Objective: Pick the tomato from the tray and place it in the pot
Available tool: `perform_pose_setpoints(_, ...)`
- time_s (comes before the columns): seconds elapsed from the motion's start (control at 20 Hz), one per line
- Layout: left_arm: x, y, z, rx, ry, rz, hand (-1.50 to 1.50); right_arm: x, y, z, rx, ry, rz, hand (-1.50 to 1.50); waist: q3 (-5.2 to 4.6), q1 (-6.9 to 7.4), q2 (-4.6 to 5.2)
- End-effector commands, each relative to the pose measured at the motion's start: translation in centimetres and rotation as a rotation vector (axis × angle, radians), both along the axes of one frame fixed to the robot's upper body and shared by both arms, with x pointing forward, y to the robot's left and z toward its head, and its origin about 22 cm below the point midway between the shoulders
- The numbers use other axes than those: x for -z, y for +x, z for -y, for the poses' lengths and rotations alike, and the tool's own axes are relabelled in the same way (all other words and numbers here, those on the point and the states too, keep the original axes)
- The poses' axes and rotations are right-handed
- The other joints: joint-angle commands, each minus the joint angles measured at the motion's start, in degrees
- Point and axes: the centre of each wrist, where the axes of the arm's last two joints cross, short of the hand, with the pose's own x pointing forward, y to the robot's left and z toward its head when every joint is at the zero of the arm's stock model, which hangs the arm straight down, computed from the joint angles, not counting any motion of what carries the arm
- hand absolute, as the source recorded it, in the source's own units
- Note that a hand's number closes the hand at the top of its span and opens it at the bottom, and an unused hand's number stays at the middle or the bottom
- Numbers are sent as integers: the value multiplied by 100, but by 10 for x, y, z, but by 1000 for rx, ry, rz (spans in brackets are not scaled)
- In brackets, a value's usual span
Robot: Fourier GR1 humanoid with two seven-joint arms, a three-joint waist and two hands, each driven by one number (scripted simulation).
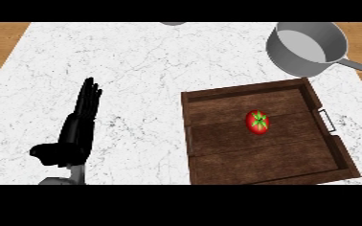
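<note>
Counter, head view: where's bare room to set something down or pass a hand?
Bare counter runs from the left hand, resting open at lower left, across to the tray, and along the far edge up to the pot. Inside the tray, only the tomato sits mid-floor. Tightest: the gap between pot and tray's far corner.

Lighting even and bright across the white marbled bench (141, 67); no glare or hot spots on it. Shadows weak: the tomato (257, 122) casts almost none on the tray (212, 163) floor, the tray's inner walls read slightly darker, and the pot (308, 48) interior shades from pale floor to darker wall. The black left hand (71, 139) shows little surface detail.
</note>
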Motion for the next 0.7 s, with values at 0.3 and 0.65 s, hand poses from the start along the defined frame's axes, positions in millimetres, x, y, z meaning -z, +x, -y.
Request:
perform_pose_setpoints(0.3, 15, -8, 7, 22, -13, -11, 0, -2, 13, -85, 74, -202, -222, -150, 14, 59, 6)
perform_pose_setpoints(0.65, -5, -1, -6, 2, 11, 24, 0, 21, 39, -97, 137, -302, -317, -150, 19, 48, -1)
